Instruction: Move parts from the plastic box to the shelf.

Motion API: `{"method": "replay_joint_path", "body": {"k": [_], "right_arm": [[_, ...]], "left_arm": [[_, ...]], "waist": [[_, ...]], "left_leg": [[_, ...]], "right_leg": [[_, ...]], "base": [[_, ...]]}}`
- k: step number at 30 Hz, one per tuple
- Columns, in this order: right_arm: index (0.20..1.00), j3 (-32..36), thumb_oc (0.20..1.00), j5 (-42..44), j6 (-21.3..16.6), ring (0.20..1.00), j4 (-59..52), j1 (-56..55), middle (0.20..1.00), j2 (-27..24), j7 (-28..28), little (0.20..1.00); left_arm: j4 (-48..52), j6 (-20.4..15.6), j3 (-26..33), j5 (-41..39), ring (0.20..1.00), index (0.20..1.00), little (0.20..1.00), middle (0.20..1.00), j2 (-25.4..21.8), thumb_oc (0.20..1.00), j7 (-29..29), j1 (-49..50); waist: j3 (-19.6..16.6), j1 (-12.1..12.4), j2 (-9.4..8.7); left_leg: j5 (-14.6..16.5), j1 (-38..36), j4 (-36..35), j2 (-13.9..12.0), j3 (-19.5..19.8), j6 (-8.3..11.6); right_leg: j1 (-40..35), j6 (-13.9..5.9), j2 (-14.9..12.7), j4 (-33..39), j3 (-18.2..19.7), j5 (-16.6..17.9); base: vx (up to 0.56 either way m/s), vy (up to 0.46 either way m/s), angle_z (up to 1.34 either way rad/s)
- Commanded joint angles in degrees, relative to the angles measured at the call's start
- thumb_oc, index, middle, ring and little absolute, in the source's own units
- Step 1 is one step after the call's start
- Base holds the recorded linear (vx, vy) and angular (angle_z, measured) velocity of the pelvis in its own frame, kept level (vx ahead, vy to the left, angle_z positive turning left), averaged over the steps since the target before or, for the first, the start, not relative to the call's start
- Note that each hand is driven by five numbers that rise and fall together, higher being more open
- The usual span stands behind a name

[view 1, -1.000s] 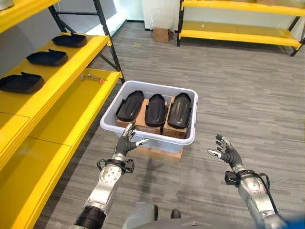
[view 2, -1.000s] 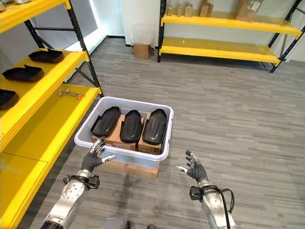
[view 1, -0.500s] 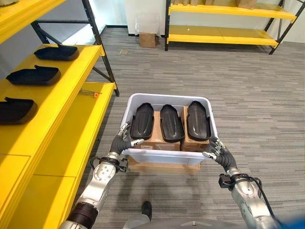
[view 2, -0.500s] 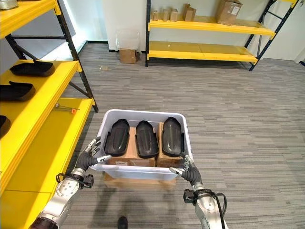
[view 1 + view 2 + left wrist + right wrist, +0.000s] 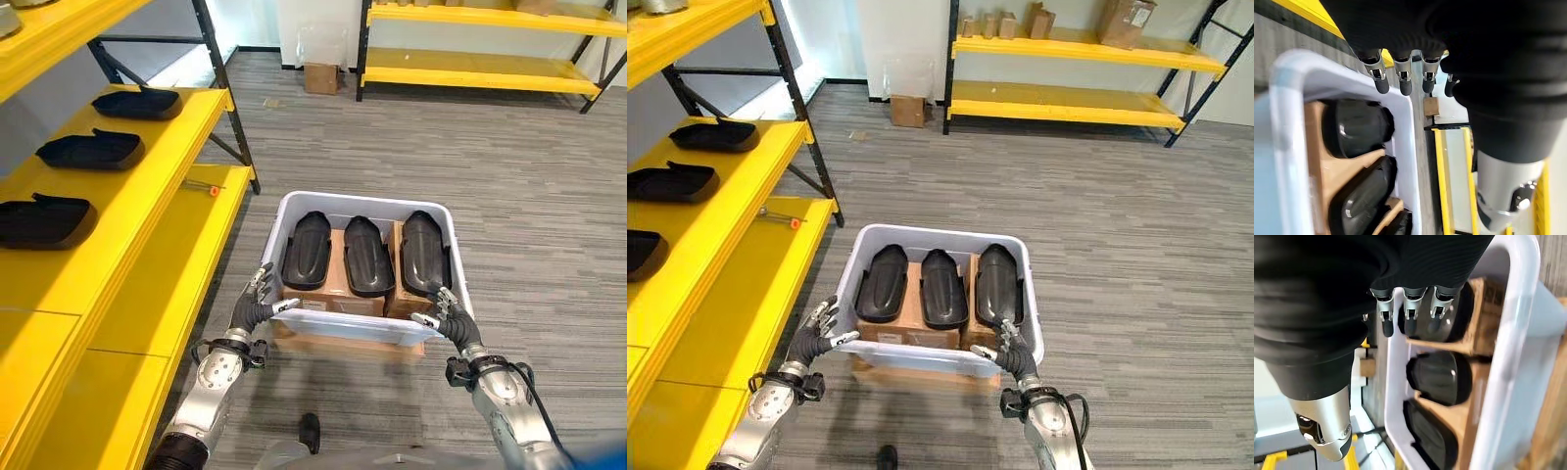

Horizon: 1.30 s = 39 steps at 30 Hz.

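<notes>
Both hands have closed in on the plastic box (image 5: 364, 328) at lower centre: left hand (image 5: 257, 305) and right hand (image 5: 446, 315) spread wide, empty.

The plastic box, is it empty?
No, the plastic box holds three black parts lying side by side on cardboard.

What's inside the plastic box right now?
The plastic box holds three black parts lying side by side on cardboard boxes. Whatever lies under the cardboard is covered.
</notes>
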<state>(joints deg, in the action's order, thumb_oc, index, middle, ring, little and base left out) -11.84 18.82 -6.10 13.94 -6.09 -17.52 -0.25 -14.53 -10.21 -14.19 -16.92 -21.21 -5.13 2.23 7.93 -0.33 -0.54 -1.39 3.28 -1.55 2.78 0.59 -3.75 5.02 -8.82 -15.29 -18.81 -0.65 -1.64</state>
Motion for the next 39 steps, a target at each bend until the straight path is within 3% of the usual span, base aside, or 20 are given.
{"method": "replay_joint_path", "body": {"k": [1,4,8,12,19,26,33,39], "right_arm": [[1.0,-0.28,1.0,-0.83,-2.98,1.0,-3.82,3.83,1.0,0.26,0.36,1.0],[1.0,-0.9,1.0,-1.05,-3.04,1.0,-3.65,5.4,1.0,0.11,-0.04,1.0],[1.0,-1.11,1.0,-1.4,-2.93,1.0,-4.39,4.62,1.0,-0.17,0.57,1.0],[1.0,-0.95,1.0,-1.72,-3.26,1.0,-6.04,4.23,1.0,-1.33,1.07,1.0],[1.0,3.03,1.0,-2.54,-4.54,1.0,-11.27,1.35,1.0,-4.45,0.82,1.0],[1.0,6.24,1.0,-1.23,-6.66,1.0,-16.75,2.45,1.0,-6.03,-0.38,1.0],[1.0,9.68,1.0,-3.3,-8.93,1.0,-22.02,7.97,1.0,-7.47,-3.9,1.0],[1.0,5.54,1.0,-7.84,-7.41,1.0,-15.77,17.65,1.0,-7.22,-8.92,1.0]], "left_arm": [[5.65,-2.4,2.01,-1.6,1.0,1.0,1.0,1.0,-1.66,1.0,-0.2,-1.8],[5.47,-2.64,1.97,-2.67,1.0,1.0,1.0,1.0,-1.5,1.0,-0.48,-2.5],[4.88,-2.48,2.21,-2.87,1.0,1.0,1.0,1.0,-1.24,1.0,-0.62,-2.09],[5.69,-2.82,2.8,-3.72,1.0,1.0,1.0,1.0,-0.66,1.0,-0.44,-1.54],[5.75,-2.76,3.07,-5.45,1.0,1.0,1.0,1.0,0.19,1.0,0.82,0.12],[6.71,-2.7,4.26,-5.38,1.0,1.0,1.0,1.0,0.08,1.0,1.36,2.62],[7.96,-3.36,5.42,-6.27,1.0,1.0,1.0,1.0,0.09,1.0,0.69,2.2],[11.08,-4.99,5.88,-9.42,1.0,1.0,1.0,1.0,0.48,1.0,-1.22,-1.16]], "waist": [[2.01,1.3,-0.07],[2.66,1.49,-0.14],[2.88,1.23,-1.7],[1.47,1.49,-3.15],[2.01,0.61,-3.18],[3.69,0.06,-2.0],[5.11,0.23,-1.11],[6.08,1.37,-0.57]], "left_leg": [[4.05,-1.26,4.23,-2.04,0.81,0.28],[5.18,-3.19,3.13,-2.3,-0.33,1.65],[5.52,-3.81,3.72,-3.47,0.04,2.85],[2.98,-5.22,-0.44,-6.7,-0.6,5.1],[0.4,-6.13,-3.45,-12.18,-2.13,8.29],[-1.45,-3.99,-3.45,-14.74,-3.19,10.32],[-2.63,-1.75,-3.45,-15.47,-3.55,11.03],[-2.57,-1.02,-3.45,-15.48,-3.43,11.11]], "right_leg": [[1.39,0.14,-1.44,0.44,2.08,17.35],[1.24,-0.93,-4.93,12.61,-4.68,16.64],[-1.15,-1.7,-4.9,15.58,-4.15,15.07],[-2.94,-2.23,-3.11,19.3,-5.98,14.34],[-3.68,-0.3,1.26,21.55,-7.62,8.97],[-1.33,0.63,3.78,21.5,-7.06,7.79],[1.26,0.89,4.26,21.04,-6.84,7.91],[1.56,0.97,4.17,21.69,-6.96,8.14]], "base": [[0.02,0.134,0.41],[0.1,-0.035,-0.07],[0.08,-0.124,0.09],[0.09,-0.178,0.19],[0.07,-0.177,-0.2],[0.01,-0.11,-0.15],[-0.03,-0.041,-0.04],[-0.01,-0.012,0.0]]}}
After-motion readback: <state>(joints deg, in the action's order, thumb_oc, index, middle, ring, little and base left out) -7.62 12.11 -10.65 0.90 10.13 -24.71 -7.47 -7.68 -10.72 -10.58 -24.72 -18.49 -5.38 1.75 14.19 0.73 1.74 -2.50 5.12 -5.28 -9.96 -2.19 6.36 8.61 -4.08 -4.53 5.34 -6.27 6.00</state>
